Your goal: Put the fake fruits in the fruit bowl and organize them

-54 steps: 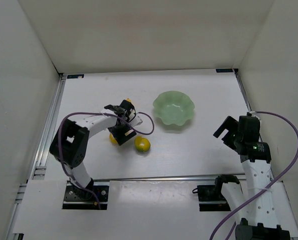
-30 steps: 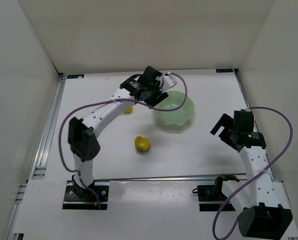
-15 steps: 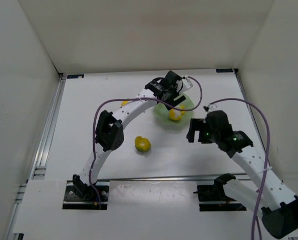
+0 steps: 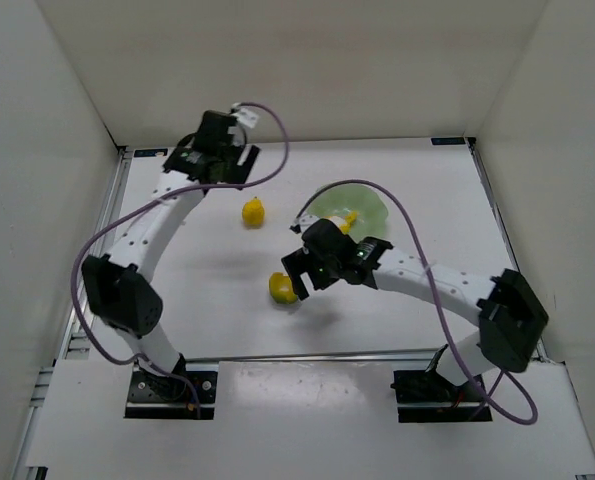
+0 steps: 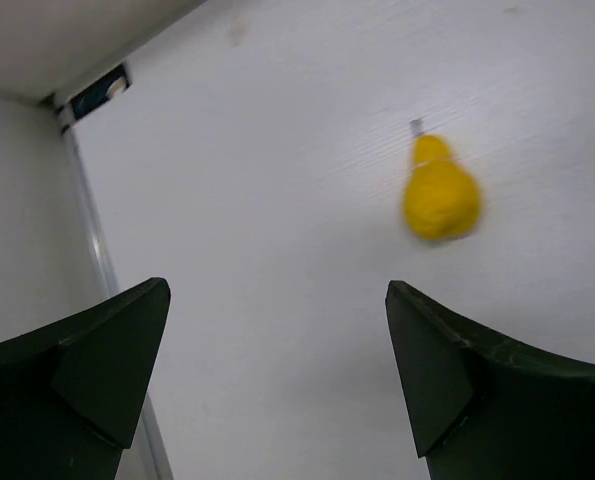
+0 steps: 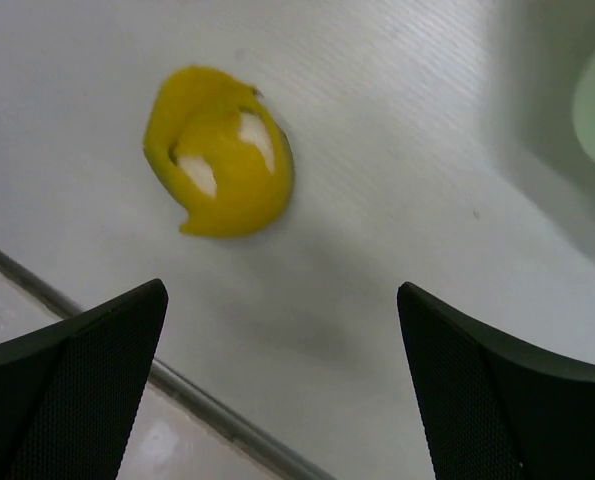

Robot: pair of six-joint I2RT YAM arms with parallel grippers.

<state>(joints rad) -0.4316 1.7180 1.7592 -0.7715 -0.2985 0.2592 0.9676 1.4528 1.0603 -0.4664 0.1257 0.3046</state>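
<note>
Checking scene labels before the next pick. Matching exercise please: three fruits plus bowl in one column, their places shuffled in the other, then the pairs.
1. pear
2. round yellow fruit
3. yellow-and-white piece
4. fruit bowl

A. inside the bowl
B. far part of the table, right of the pear
C. on the table, level with the bowl, to its left
D. on the table's near side, beside the right gripper

Pairs: 1-C, 2-D, 3-A, 4-B.

White table [image 4: 177, 300] as I see it, yellow pear [image 4: 253, 212] towards the back, part-peeled fruit [image 4: 282, 288] nearer me, green bowl [image 4: 369, 212] right of the pear
</note>
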